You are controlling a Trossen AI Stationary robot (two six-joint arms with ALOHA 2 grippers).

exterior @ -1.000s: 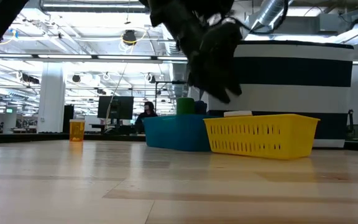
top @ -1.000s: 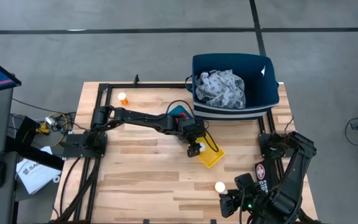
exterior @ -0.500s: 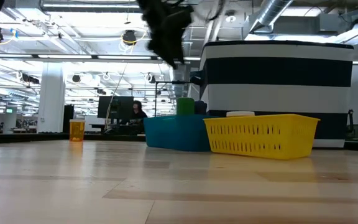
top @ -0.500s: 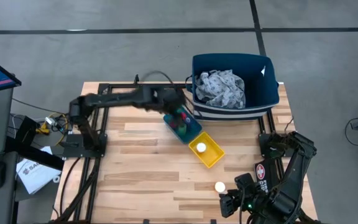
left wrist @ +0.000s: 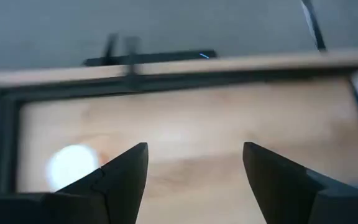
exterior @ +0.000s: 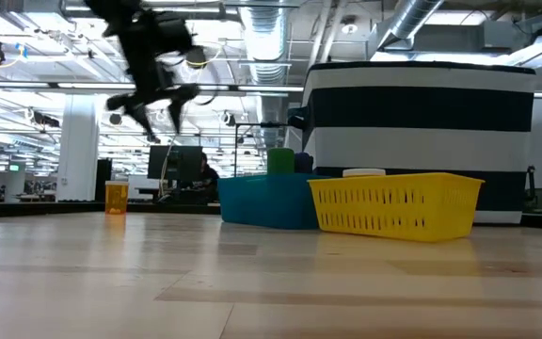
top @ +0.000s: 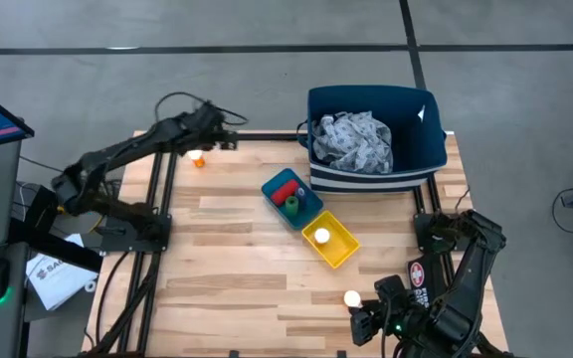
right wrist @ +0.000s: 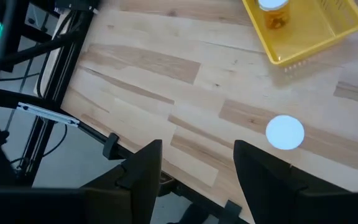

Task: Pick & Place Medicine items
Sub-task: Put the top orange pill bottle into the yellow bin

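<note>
Pale wood planks make up the surface (top: 237, 268), framed by black rails. The left gripper (top: 229, 132) hangs over the far left corner, jaws spread with nothing between them, just beside an orange pill bottle (top: 197, 156) with a white cap that stands alone there. In the left wrist view that cap shows as a blurred white disc (left wrist: 72, 164) near one finger, not between the two.

In the middle of the surface lie two trays touching end to end. The blue tray (top: 288, 195) holds a red bottle (top: 286, 189) and a green bottle (top: 291, 205). The yellow tray (top: 330, 239) holds a second white-capped pill bottle (top: 320, 236). A third pill bottle (top: 351, 297) stands on the bare wood near the front edge, close to the right gripper (top: 364, 323), whose jaws are parted and empty at that edge.

Behind the trays stands a dark blue bin (top: 371, 139) with a white stripe, and a grey patterned cloth (top: 354, 139) bunched inside it.

A red and white round sticker (top: 417, 273) sits on a black pouch beside the right arm; its writing is too small to read. Printed paper (top: 53, 276) lies left of the surface, its text unreadable.
</note>
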